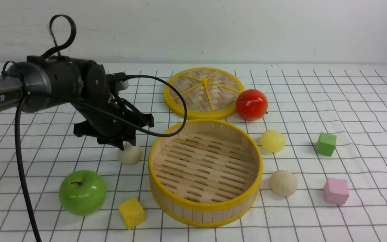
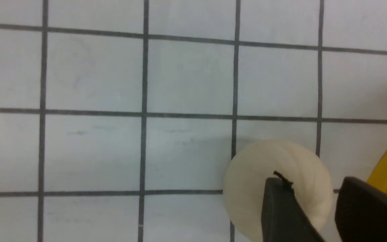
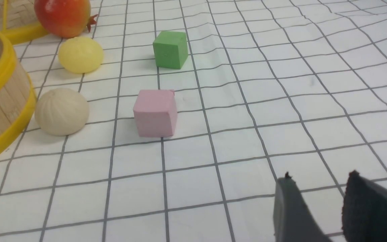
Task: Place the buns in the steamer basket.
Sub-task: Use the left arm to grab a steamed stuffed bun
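Observation:
The steamer basket (image 1: 205, 208) stands empty in the middle of the cloth. One cream bun (image 1: 130, 154) lies on the cloth just left of it. My left gripper (image 1: 126, 145) hangs right over this bun with its jaws open; in the left wrist view the gripper (image 2: 312, 183) sits above the bun (image 2: 264, 161), next to the basket rim (image 2: 386, 161). A pale yellow bun (image 1: 272, 140) and a second cream bun (image 1: 283, 183) lie right of the basket. My right gripper (image 3: 319, 176) is open and empty over bare cloth, out of the front view.
The flat woven lid (image 1: 200, 90) lies behind the basket with a red fruit (image 1: 251, 104) beside it. A green apple (image 1: 82, 192) and a yellow cube (image 1: 131, 212) sit front left. A green cube (image 1: 326, 144) and a pink cube (image 1: 336, 191) sit right.

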You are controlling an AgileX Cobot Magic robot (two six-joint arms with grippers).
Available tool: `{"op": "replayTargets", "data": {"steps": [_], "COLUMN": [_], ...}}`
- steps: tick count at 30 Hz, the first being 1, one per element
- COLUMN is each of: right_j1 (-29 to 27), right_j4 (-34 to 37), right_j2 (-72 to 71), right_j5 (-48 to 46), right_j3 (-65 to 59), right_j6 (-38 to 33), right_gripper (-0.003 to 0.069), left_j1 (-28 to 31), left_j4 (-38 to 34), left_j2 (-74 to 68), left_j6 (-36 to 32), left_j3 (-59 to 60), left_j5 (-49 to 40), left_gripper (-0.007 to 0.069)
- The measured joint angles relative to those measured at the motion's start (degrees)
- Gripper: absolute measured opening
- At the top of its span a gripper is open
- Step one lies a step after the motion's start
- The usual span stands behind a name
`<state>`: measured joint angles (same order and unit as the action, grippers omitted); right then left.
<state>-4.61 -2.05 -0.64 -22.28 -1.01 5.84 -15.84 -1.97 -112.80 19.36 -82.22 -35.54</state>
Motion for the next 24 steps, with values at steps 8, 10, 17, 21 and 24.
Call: {"op": "replayTargets", "data": {"steps": [8, 10, 17, 21, 24], "right_j1": [0.0, 0.0, 0.0, 0.0, 0.0], "right_j4": [0.0, 0.0, 0.0, 0.0, 0.0], "right_j2": [0.0, 0.0, 0.0, 0.0, 0.0], "right_j5": [0.0, 0.0, 0.0, 0.0, 0.0], "right_j3": [0.0, 0.0, 0.0, 0.0, 0.0], "right_j6": [0.0, 0.0, 0.0, 0.0, 0.0], "right_gripper": [0.0239, 0.0239, 0.0239, 0.0239, 0.0239], "left_j1": [0.0, 0.0, 0.0, 0.0, 0.0], "left_j4": [0.0, 0.0, 0.0, 0.4, 0.8], "left_j2": [-1.4, -1.4, -1.4, -1.3, 0.1], "left_j6": [0.0, 0.0, -0.7, -1.3, -1.4], "left_j3": [0.0, 0.0, -0.1, -2.0, -4.0], "left_j5": [-0.4, -0.6, -2.5, -6.1, -9.9], "left_gripper": [0.0234, 0.0219, 0.0046, -0.0013, -0.0013]}}
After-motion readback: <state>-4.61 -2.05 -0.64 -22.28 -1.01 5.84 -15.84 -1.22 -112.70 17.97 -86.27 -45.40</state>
